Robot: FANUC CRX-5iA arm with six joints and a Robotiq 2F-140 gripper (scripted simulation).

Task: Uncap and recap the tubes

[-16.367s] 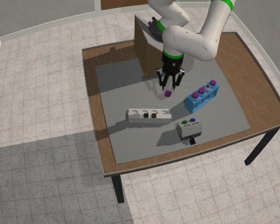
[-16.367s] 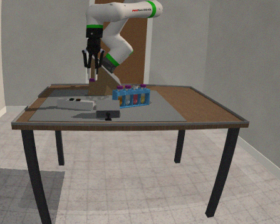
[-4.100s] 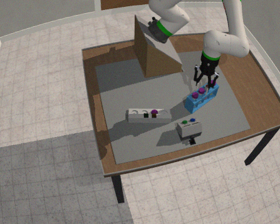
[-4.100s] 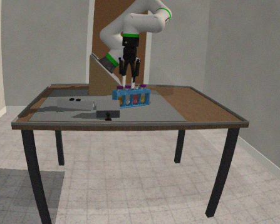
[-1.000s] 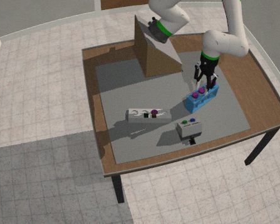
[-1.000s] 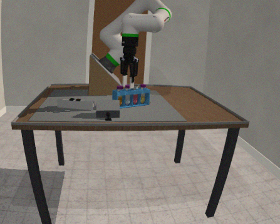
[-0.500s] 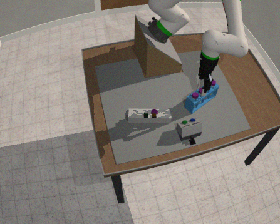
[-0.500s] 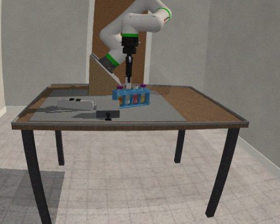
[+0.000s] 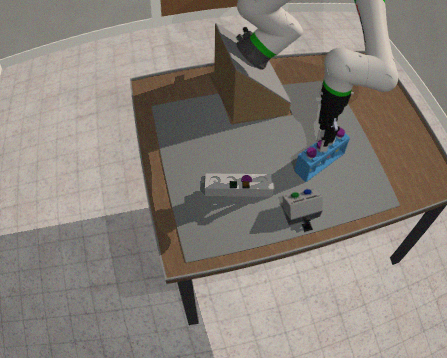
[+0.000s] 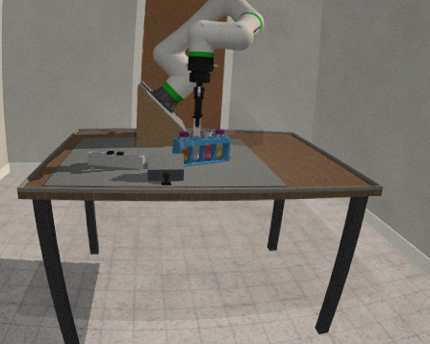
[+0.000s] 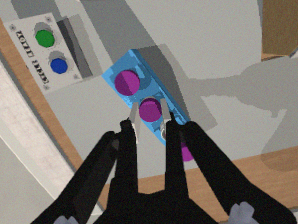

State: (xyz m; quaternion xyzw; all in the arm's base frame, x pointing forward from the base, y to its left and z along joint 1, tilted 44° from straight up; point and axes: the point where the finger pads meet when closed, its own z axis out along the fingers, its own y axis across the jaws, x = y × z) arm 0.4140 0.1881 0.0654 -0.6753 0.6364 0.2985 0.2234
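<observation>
The blue decapping station (image 9: 321, 156) stands on the grey mat and also shows in the front view (image 10: 202, 149). My gripper (image 9: 327, 141) points straight down over it. It is shut on the purple cap of tube 3 (image 11: 150, 110), which sits at the top of its tube. The cap of tube 4 (image 11: 126, 82) sits beside it, farther from me. The cap of tube 1 (image 11: 186, 151) is half hidden behind a finger. Tube 2's mouth is hidden by the fingers. One purple cap (image 9: 245, 179) sits in the white cap tray (image 9: 238, 185), in the second nest from the arm's left.
The small sloping desk (image 9: 302, 205) with the green key (image 11: 44, 37) and the blue key (image 11: 59, 65) stands near the table's front edge, beside the station. A tall brown wedge (image 9: 245, 85) carrying the arm stands behind the mat.
</observation>
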